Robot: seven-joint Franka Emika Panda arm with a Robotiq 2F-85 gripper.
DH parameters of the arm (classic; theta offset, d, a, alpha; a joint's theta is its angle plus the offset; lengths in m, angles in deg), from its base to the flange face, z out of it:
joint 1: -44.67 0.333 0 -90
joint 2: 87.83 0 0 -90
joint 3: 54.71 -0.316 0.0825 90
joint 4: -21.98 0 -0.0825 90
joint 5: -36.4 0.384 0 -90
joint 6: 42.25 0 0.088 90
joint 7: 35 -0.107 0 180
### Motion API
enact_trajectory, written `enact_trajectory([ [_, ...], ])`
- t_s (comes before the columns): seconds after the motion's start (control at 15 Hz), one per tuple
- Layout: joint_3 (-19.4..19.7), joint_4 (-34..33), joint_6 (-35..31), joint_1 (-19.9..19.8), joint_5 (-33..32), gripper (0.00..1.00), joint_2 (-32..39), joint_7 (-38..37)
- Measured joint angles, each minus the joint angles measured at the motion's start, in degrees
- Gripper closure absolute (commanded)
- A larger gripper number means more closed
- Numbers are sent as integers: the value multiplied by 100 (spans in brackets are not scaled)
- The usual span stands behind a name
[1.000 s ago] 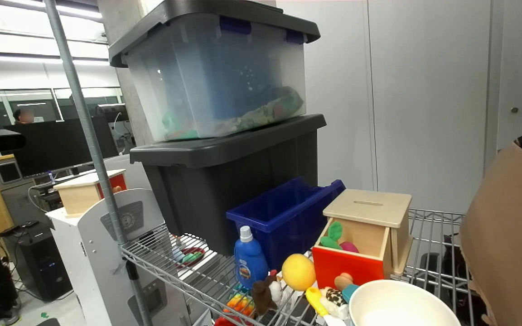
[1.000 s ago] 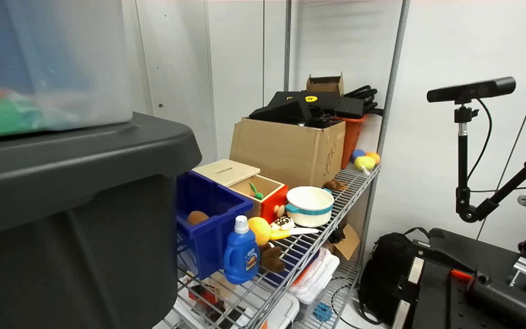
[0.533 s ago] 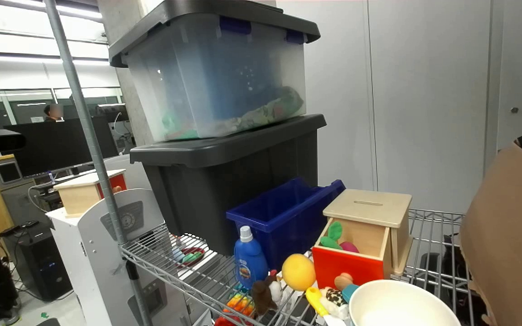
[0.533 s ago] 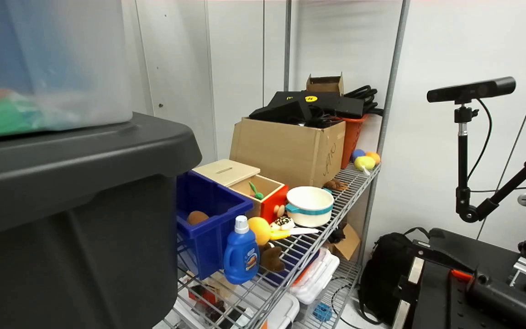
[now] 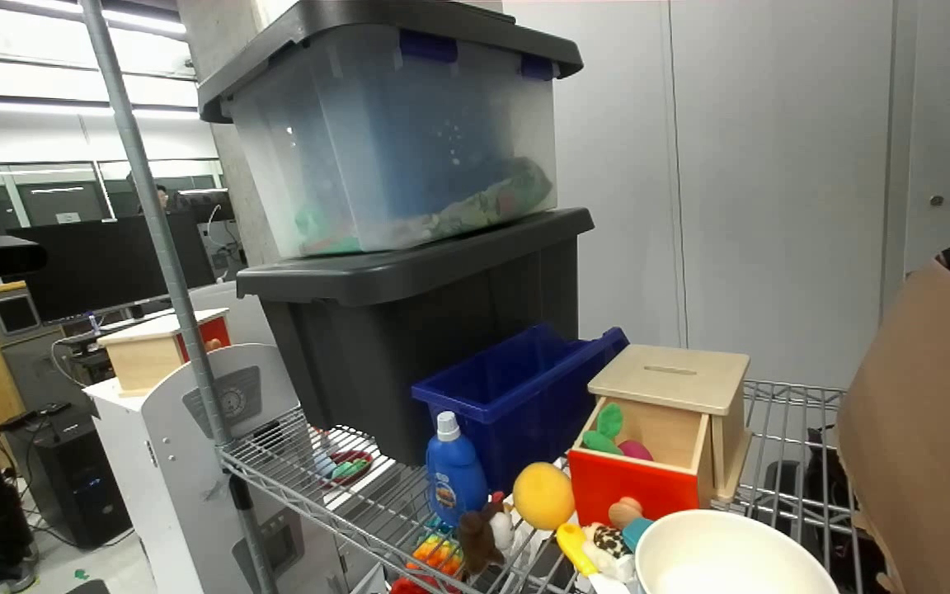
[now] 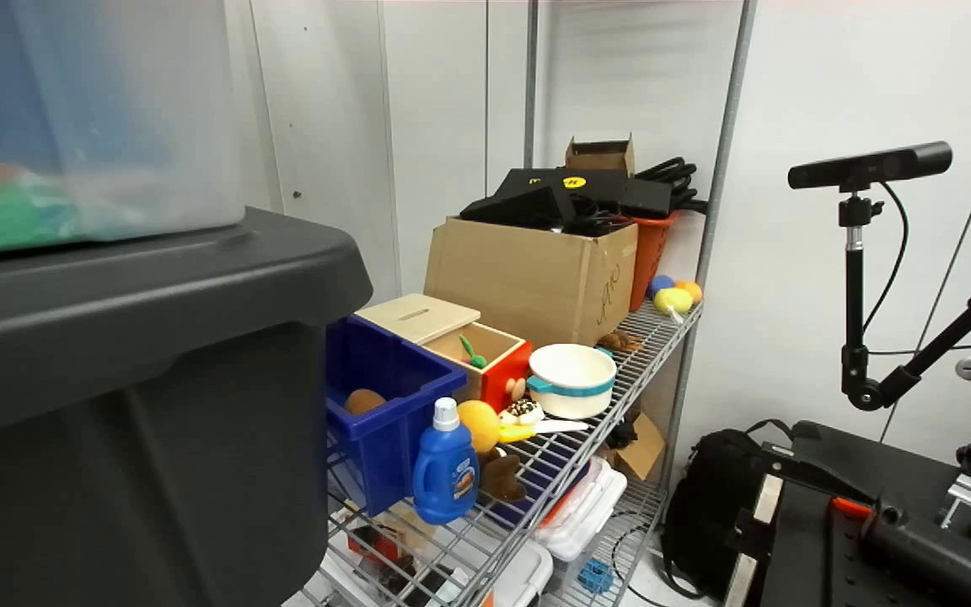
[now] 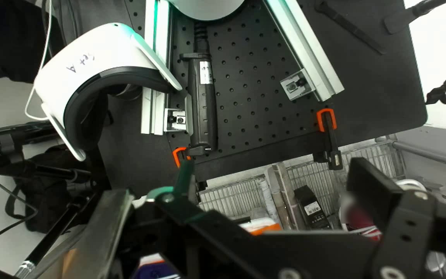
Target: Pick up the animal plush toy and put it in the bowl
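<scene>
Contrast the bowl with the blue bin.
The bowl is round; the blue bin is rectangular. The bowl is cream-white with teal trim; the bin is dark blue. The bowl is shallower than the bin. Both are open-topped and stand on the wire shelf.

I have the animal plush toy [image 6: 502, 480] in both exterior views, a small, dark brown, soft lump on the wire counter [image 6: 654, 339], close to the outer edge, its face and limbs too small for me to make out. In an exterior view I see the bowl [image 6: 572, 379] to its right and farther off, well apart from it, sitting upright on the same counter with its mouth up: wide, round, cream-white, smooth-rimmed, with a teal band around its side and a teal handle at its left. In an exterior view I get only the upper part of the bowl [image 5: 735, 551], as the bottom border cuts it off.
</scene>
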Motion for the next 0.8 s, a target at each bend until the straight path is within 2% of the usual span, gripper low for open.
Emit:
enact_trajectory([
  [0.8, 231, 578, -1132, 4, -599, 0, -62, 1106],
])
